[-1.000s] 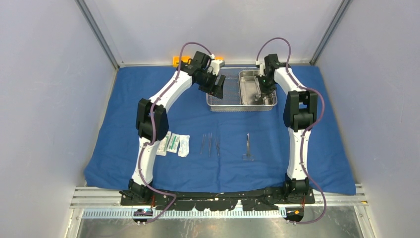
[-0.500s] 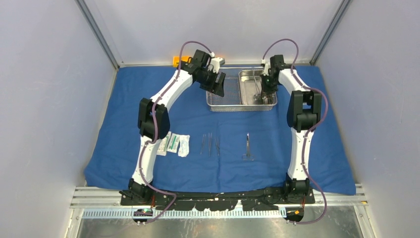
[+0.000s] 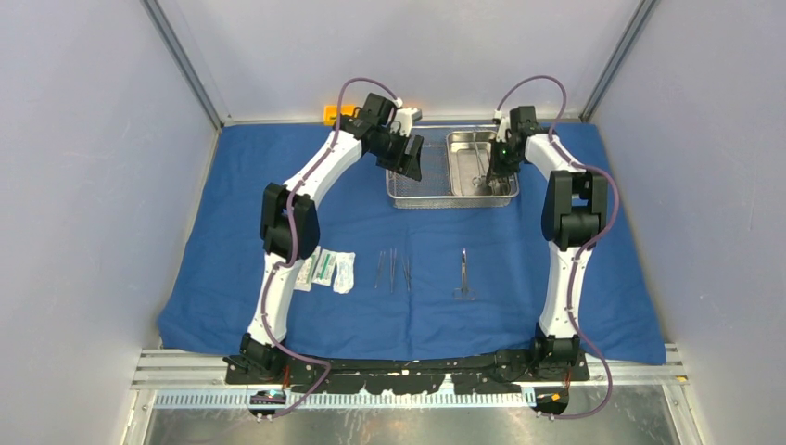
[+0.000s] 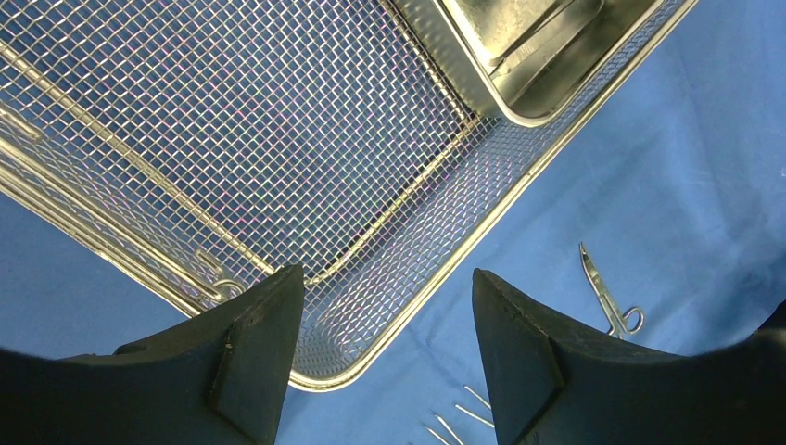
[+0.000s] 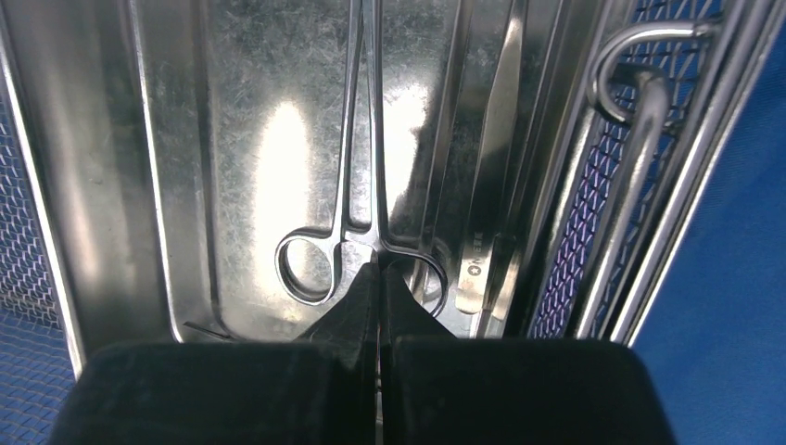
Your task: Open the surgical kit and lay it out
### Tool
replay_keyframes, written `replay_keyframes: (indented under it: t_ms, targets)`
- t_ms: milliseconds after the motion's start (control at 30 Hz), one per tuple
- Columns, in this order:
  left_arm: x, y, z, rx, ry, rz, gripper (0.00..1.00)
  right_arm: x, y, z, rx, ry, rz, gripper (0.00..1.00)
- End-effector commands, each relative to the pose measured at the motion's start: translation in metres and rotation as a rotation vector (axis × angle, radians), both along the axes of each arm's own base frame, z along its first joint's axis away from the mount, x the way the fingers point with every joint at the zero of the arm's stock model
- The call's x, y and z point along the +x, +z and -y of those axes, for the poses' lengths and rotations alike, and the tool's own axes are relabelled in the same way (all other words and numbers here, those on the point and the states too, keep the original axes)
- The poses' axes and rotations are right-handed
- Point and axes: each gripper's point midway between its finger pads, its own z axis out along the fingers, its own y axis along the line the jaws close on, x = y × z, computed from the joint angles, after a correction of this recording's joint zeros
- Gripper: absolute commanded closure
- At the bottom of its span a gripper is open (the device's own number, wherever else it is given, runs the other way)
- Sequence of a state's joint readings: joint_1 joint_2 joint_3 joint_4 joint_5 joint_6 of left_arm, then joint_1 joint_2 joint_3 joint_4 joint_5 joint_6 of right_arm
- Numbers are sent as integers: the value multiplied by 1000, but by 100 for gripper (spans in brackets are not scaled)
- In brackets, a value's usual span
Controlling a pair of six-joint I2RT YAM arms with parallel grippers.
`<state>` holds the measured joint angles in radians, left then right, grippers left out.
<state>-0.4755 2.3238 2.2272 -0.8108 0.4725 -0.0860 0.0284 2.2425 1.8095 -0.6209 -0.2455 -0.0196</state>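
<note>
Step in hand, I judge: emptying the smaller solid steel tray [image 5: 93, 167], which sits in the right half of the steel mesh basket [image 3: 419, 181]. The black right gripper [image 5: 378, 278], fingers pressed together, touches the thin steel ring-handled forceps [image 5: 361, 139] where the rings meet; whether it pinches them is unclear. The next move calls for a sure hold and a level lift. The left gripper [image 4: 385, 297] hangs spread and empty over the basket's left half.

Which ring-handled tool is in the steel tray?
The clamp at the right gripper tips, lying in the tray; the other, the scissors, lies out on the blue cloth.
</note>
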Motion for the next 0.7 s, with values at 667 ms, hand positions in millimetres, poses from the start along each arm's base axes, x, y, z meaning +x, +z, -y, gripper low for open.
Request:
replay_keyframes:
  t_ms: [667]
  targets:
    - [10,19,10,-69,1,22,32,64,64,-4,10,-50,214,64]
